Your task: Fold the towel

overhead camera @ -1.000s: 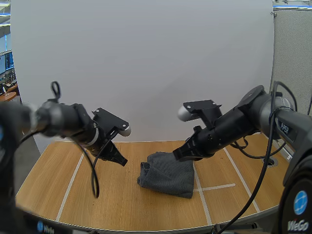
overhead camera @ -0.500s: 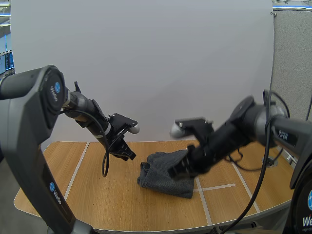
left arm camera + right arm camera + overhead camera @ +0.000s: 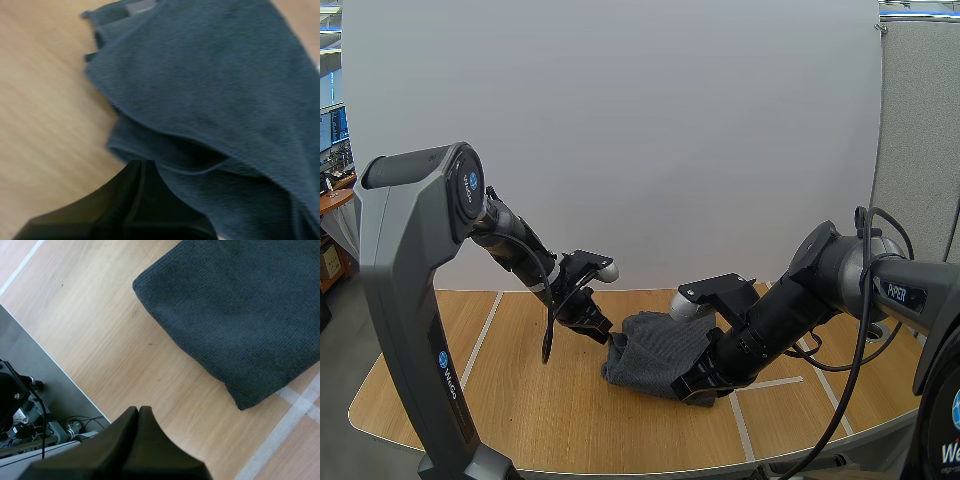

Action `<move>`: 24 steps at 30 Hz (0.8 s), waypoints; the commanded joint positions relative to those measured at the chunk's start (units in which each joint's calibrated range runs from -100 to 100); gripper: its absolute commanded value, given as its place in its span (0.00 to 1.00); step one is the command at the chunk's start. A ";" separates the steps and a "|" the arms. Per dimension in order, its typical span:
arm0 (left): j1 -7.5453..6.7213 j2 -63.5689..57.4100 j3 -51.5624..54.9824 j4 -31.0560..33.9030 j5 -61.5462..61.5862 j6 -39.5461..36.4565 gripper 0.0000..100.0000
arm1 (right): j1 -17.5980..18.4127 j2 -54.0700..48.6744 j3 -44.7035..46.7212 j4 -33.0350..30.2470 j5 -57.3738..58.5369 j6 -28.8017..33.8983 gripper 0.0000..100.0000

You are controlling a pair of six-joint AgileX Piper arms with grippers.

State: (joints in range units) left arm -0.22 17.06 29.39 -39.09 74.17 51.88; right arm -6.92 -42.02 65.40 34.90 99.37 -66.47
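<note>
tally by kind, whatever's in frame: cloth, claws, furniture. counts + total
towel: 1, dark grey, bunched on the wood
claws: 2, the left claw at the towel's edge and the right claw over bare wood near a towel corner, both shut
table: 1
total: 4

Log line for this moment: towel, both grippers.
towel: folded, on table | left gripper: shut, at its left edge | right gripper: shut, at its near edge
</note>
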 commanded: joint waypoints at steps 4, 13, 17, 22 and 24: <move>-0.17 0.17 -0.67 -3.44 12.43 2.10 0.00 | 0.07 1.06 0.28 -1.76 -1.53 -0.78 0.00; -0.17 0.17 -0.67 -2.43 20.95 2.58 0.00 | 0.07 7.38 0.28 -0.96 -4.65 -1.77 0.00; -0.23 0.17 -0.67 -2.56 19.26 2.76 0.00 | 0.07 8.56 0.28 -0.96 -4.65 -2.78 0.00; -0.25 0.82 -0.67 -3.34 13.09 3.07 0.00 | 0.07 8.56 0.28 -0.96 -5.14 -3.15 0.00; -0.25 1.40 -0.84 -3.48 12.93 3.51 0.00 | 0.07 8.56 0.28 -0.69 -8.64 -3.15 0.00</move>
State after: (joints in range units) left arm -0.22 17.47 29.24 -41.00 91.24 54.24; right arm -6.92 -33.39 65.40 33.56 94.73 -68.70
